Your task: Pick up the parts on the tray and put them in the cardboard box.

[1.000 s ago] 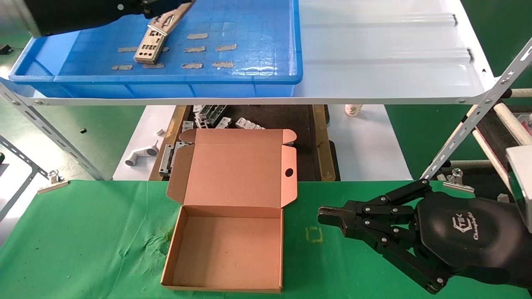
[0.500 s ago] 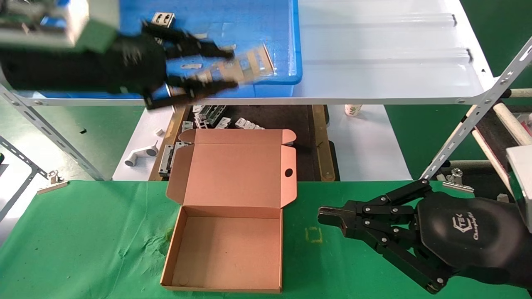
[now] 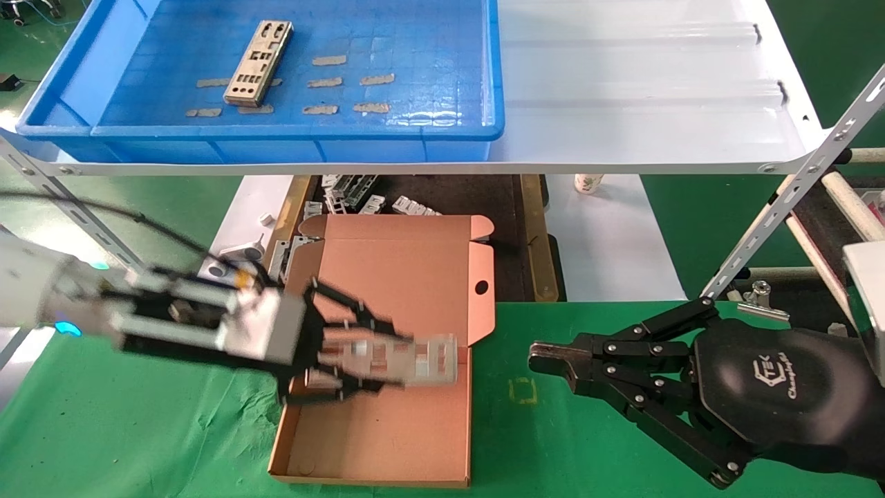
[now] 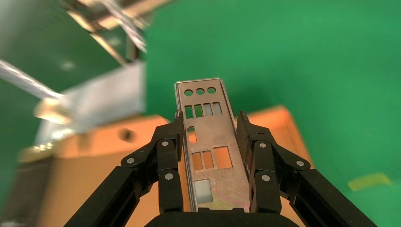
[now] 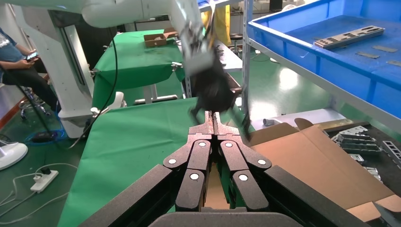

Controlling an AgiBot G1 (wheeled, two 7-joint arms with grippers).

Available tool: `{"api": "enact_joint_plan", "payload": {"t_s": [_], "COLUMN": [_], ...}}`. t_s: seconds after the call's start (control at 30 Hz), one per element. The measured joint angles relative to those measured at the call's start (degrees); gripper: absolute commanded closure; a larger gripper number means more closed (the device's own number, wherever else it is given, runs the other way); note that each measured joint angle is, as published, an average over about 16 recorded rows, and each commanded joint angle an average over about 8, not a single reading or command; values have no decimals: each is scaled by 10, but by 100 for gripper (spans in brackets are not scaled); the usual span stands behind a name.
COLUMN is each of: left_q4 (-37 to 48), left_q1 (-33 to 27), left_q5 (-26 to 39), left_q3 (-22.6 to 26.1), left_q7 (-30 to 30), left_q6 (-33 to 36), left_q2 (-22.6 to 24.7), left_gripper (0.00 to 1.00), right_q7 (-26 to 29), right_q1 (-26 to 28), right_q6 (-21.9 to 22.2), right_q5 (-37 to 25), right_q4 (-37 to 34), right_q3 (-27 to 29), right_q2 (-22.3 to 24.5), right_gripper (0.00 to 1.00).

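You see the left gripper (image 3: pixel 387 360) over the open cardboard box (image 3: pixel 377 422), jaws clamped on one part (image 4: pixel 208 142); in the head view it is blurred. A second part (image 3: pixel 258 63) lies in the tray (image 3: pixel 290 142) at 11 o'clock. The right gripper (image 3: pixel 546 361) hangs over the bench (image 3: pixel 138 415) at 4 o'clock, jaws together.
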Motion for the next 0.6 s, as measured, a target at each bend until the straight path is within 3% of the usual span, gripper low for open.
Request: {"api": "enact_joint_plan", "payload": {"t_s": [0.47, 0.53, 0.6], "left_q4": [92, 108, 124], "left_q1": [60, 60, 58], "left_q5": [49, 52, 53], "left_q3": [33, 34, 34], "left_q7": [64, 68, 72], "left_q6": [-81, -89, -93], "left_q2": [74, 83, 91], "left_gripper": [100, 87, 62], "right_q7": [0, 0, 0], "right_q1": [0, 0, 0], "right_q6": [0, 0, 0], "right_q5": [0, 0, 0], "right_q4": [0, 0, 0], "right_q3": [0, 0, 0], "right_q2": [0, 0, 0], "right_gripper": [100, 100, 100]}}
